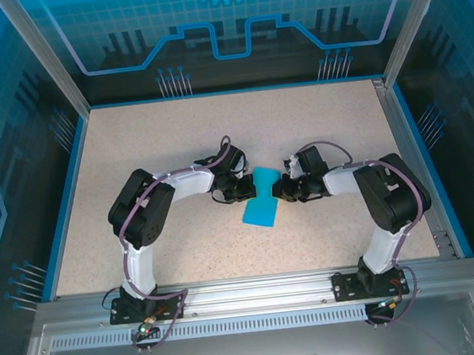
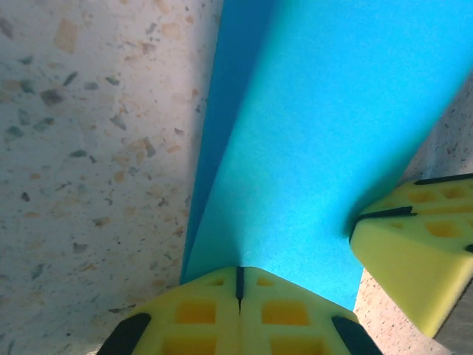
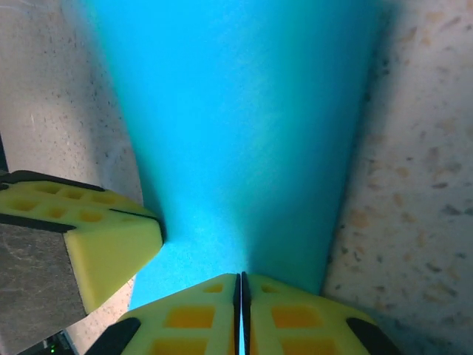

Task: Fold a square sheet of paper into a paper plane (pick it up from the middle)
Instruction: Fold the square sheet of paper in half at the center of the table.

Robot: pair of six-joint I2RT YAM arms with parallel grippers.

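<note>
Pinching the paper [image 1: 260,211] at mid-edge from the left side

It sits at the middle of the table [image 1: 132,146], between the two arms. The left gripper [image 1: 243,190] has its jaws closed flat on the sheet's left mid-edge. In the left wrist view its pads [image 2: 222,296] meet, with blue paper running out from the seam. The right gripper [image 1: 282,190] is slightly open at the opposite mid-edge. From above, the sheet looks drawn in at its waist. It should handle as very light, limp and easy to crease or tear. A shallow mid-edge grip seems safest, with both arms moving together, since pulling apart risks a tear.
</note>
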